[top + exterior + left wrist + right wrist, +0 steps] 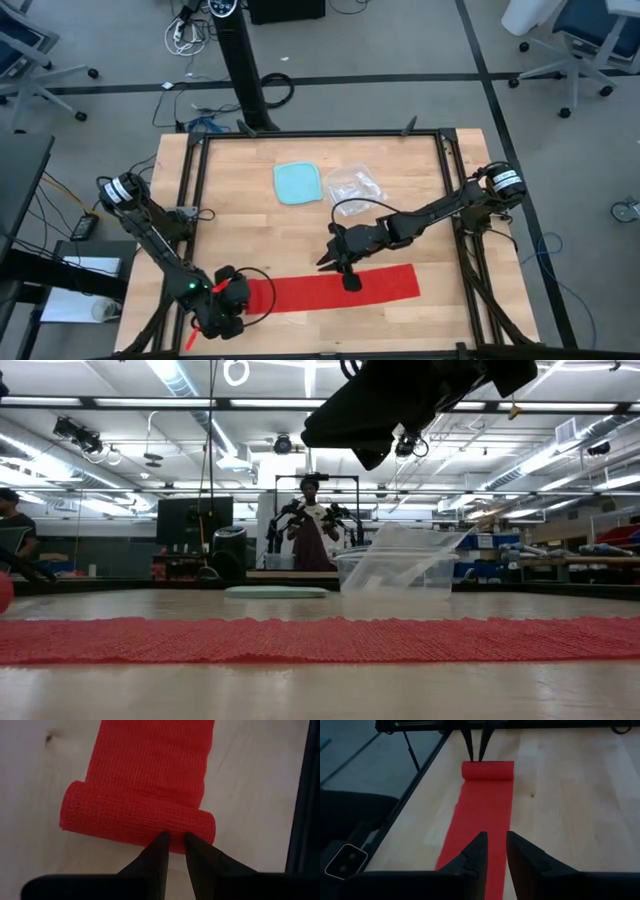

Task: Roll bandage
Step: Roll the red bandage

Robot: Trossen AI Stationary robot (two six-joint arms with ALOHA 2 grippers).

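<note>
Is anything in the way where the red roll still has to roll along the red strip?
Nothing lies on the flat strip ahead of the rolled end of the bright red fabric bandage, but the right tool sits over its middle. The left tool is at the roll.

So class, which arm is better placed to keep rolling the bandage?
Left. Its fingers sit at the rolled end of the bandage; the right gripper is over the flat strip, well short of the roll.

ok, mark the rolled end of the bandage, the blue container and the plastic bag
bandage (135, 817): left wrist view, on the rolled end.
blue container (299, 183): high view, its middle.
plastic bag (356, 185): high view, its crinkled middle.
</note>
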